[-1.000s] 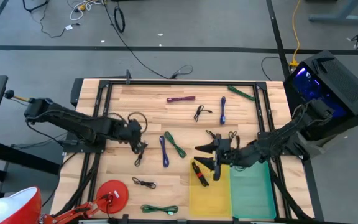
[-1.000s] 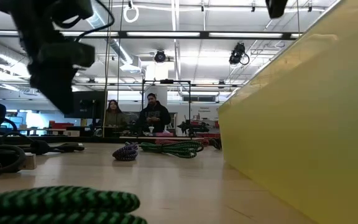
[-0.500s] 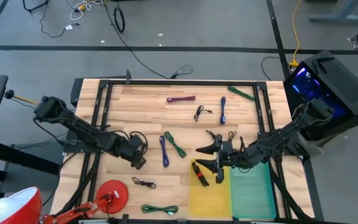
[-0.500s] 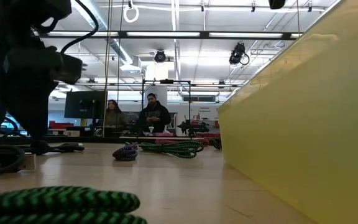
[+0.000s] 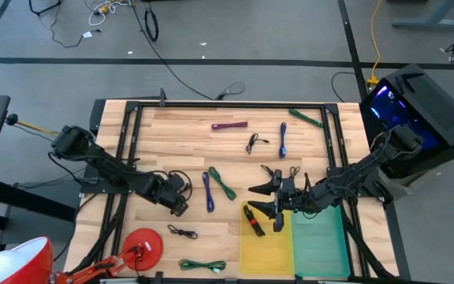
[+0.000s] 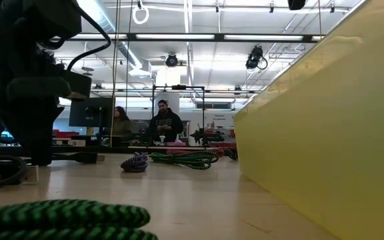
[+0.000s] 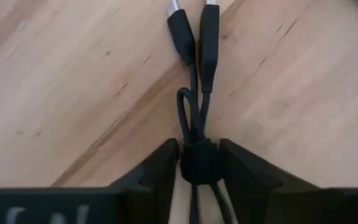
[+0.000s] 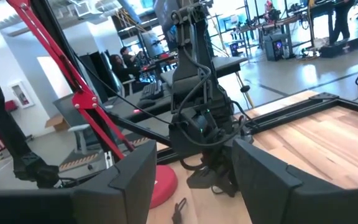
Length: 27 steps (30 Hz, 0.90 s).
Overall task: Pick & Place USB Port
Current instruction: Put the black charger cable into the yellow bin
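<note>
A black USB cable [image 7: 194, 93], bundled with a black wrap, lies on the wooden table, its two plugs [image 7: 192, 28] side by side. My left gripper [image 5: 178, 206] stands over it at the table's left near part, pointing steeply down, its fingers closed in on the wrap [image 7: 199, 163]. My right gripper [image 5: 268, 200] hangs open and level beside the yellow bin [image 5: 265, 246], with nothing between its fingers [image 8: 194, 186]. A black-and-orange cable [image 5: 253, 220] lies at that bin's left edge. My left gripper has the cable's wrap [image 7: 199, 177], at the middle of the bundle, between its two fingers [image 7: 164, 163], one on each side. The fingers come from above, slanting down, and stand across the bundle. The cable lies flat on the table, plugs pointing away from the gripper.
Loose cables lie about: purple [image 5: 229, 125], blue [image 5: 282, 138], green [image 5: 306, 117], black [image 5: 252, 143], blue [image 5: 208, 190] and green [image 5: 223, 183] side by side, black [image 5: 182, 232], green [image 5: 202, 265]. A green bin [image 5: 320, 241] adjoins the yellow one. A red disc [image 5: 143, 244] sits near left. People stand beyond the table.
My left gripper has come down and toward the table's near edge, onto the black cable. My right gripper has kept still.
</note>
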{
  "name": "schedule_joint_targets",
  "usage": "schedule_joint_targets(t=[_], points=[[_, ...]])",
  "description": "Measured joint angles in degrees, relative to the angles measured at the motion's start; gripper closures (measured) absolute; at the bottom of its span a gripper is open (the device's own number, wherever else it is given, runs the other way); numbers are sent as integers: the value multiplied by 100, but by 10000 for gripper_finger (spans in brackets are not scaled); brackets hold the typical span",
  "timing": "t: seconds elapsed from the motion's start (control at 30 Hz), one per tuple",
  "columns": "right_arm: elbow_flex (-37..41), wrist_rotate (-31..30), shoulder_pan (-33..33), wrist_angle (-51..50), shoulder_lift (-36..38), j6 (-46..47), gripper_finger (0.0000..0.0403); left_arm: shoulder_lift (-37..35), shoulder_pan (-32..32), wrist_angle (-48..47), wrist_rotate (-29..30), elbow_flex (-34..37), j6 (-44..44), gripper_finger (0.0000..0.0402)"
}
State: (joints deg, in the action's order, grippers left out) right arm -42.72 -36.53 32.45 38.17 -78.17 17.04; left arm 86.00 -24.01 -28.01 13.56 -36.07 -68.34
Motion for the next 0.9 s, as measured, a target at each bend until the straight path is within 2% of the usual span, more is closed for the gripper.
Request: schedule_joint_targets(t=[0.1,0.13,0.27,0.5,0.6,0.7,0.83,0.9], points=[[0,0,0,-1,0,0,193,-68,0,13,38,2,181,365],[0,0,0,-2,0,0,193,-95,0,29,63,5,262,372],[0,-2,0,-82,0,10,193,-209,6,-267,452,-146,456,372],[2,-2,0,-237,0,100,193,-805,-16,-118,1757,-880,1406,372],[2,-2,0,-277,0,197,193,-1084,-87,799,2287,-1213,2385,372],[2,0,-14,-278,0,197,193,-1232,-168,2277,2606,-1402,3796,372],[2,-2,-53,-262,-3,197,193,-1238,-183,4478,2449,-1425,5626,372],[2,-2,-78,-196,-18,196,193,-1179,-144,5069,2270,-1425,5977,372]])
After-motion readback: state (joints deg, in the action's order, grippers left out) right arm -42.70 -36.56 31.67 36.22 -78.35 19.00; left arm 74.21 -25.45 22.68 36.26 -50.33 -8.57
